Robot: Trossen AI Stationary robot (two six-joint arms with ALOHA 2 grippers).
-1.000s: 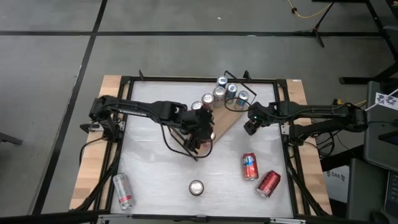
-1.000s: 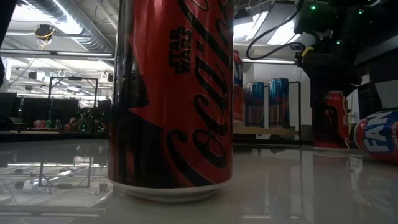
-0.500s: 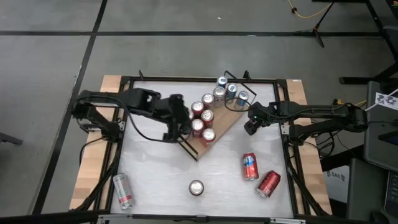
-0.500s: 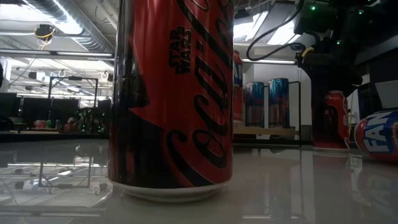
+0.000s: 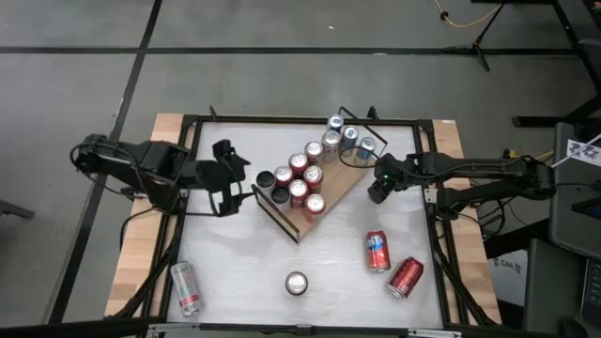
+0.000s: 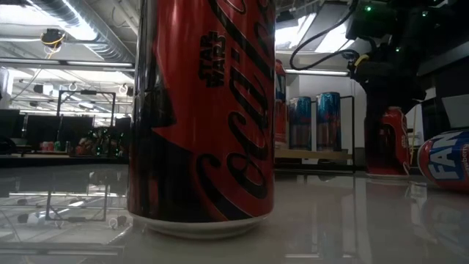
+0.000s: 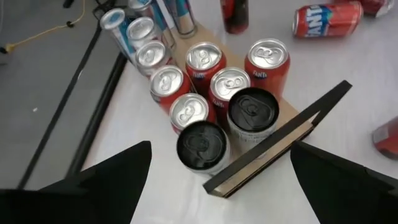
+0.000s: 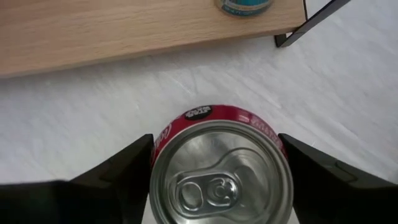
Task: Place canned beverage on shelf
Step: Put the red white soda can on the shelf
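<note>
Left gripper: the left gripper (image 5: 228, 178) hovers over the white table (image 5: 235, 272), just off the shelf's near end; its two fingers stand wide apart and hold nothing.
Ahead of the left gripper: the shelf (image 7: 292, 114), a light-wood board lying at an angle, with its black end rail (image 7: 283, 138) facing the fingers.
Cans on the shelf: just past that rail stand two black-topped cans (image 7: 252, 113); behind them a cluster of five red cans (image 7: 229, 84); farther still, at the far end, a row of silver and blue cans (image 5: 348, 137).
Right gripper: the right gripper (image 5: 377, 191) is over the table beside the shelf's long edge, with its fingers on either side of an upright red can (image 8: 221, 168). Whether the fingers press on the can or stand just clear of it cannot be told from here.
Beyond the right gripper's can: the wooden edge of the shelf and one blue can (image 8: 244, 6) standing on it.
Loose cans: toward the table's front edge, one upright can (image 5: 297, 283) fills the low view; a red-and-blue can (image 5: 377, 251) and a red can (image 5: 406, 277) lie on their sides near each other; a silver can (image 5: 186, 287) lies well apart by the left corner.
</note>
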